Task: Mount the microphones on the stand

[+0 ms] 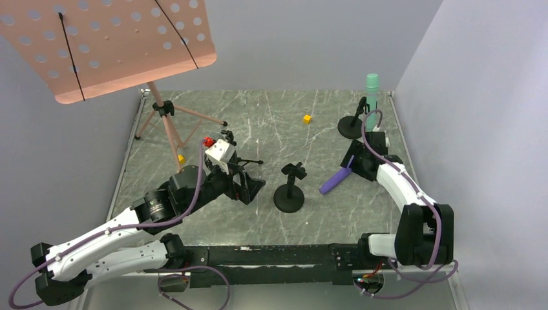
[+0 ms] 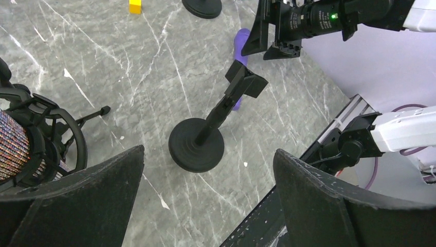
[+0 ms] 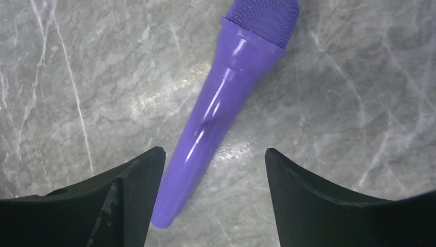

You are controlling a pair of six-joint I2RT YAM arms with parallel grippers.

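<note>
**Top external view: teal mic is up, purple one is flat on the table**

So from above, the teal mic [image 1: 372, 87] is standing upright in the far right stand [image 1: 352, 126], right at the back corner. The purple mic [image 1: 336, 180] is lying on the table [image 1: 258, 116], between the middle stand [image 1: 289, 194] and the right gripper [image 1: 357, 165].

The right wrist view shows it best. That gripper's fingers are spread apart with the thin tail end of the purple mic between them, and its mesh head points away. The tail sits much closer to one finger than the other. I honestly can't tell if it's touching, but it's not clamped.

The left gripper [image 2: 208, 154] has its fingers wide apart too, with nothing between them. It hangs to the left of the middle stand, which is upright on its round base. At the left edge of the left wrist view, the glittery mic [image 2: 10, 146] sits inside a black ring mount [image 2: 67, 139].

Other stuff: a yellow cube [image 1: 307, 119] is near the back, and a peach music stand [image 1: 110, 51] is at far left.
</note>
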